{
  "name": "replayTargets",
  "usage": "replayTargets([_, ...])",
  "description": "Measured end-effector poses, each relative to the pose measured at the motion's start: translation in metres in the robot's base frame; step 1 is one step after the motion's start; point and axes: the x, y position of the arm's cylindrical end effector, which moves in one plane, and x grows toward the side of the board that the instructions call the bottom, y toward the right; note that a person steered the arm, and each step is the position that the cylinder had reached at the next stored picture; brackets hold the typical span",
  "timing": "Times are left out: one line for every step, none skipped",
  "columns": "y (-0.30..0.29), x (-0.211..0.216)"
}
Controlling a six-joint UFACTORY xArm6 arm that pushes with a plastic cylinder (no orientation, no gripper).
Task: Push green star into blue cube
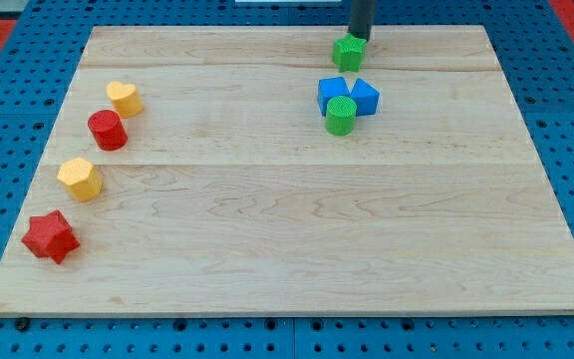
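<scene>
Camera view: the green star (348,52) is seen just above the blue cube (333,94), near the surface (287,229) top edge. The tip (359,38), a gripless rod, grasps nothing and touches the star's upper side. Light, rigid, easily slid; best pushed there.

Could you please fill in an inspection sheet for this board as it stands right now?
Surface: wooden board, flat, on blue pegboard.
Job's things: green star near the view's top; blue cube just below it, apart.
Clutter: second blue block and green cylinder bunched with the cube; yellow block, red cylinder, yellow block, red star along the view's left.
Claw: none; my tip touches the star's upper right.
Cables: nothing seen.
Surroundings: red strips at the top corners.
</scene>
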Motion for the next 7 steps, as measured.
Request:
replayTargets([-0.04, 0.008])
replayTargets([-0.057, 0.009])
replayTargets([-0.037, 0.011])
replayTargets([-0.013, 0.006])
replayTargets([-0.008, 0.023])
replayTargets([-0.014, 0.046])
replayTargets([-0.042, 0.047])
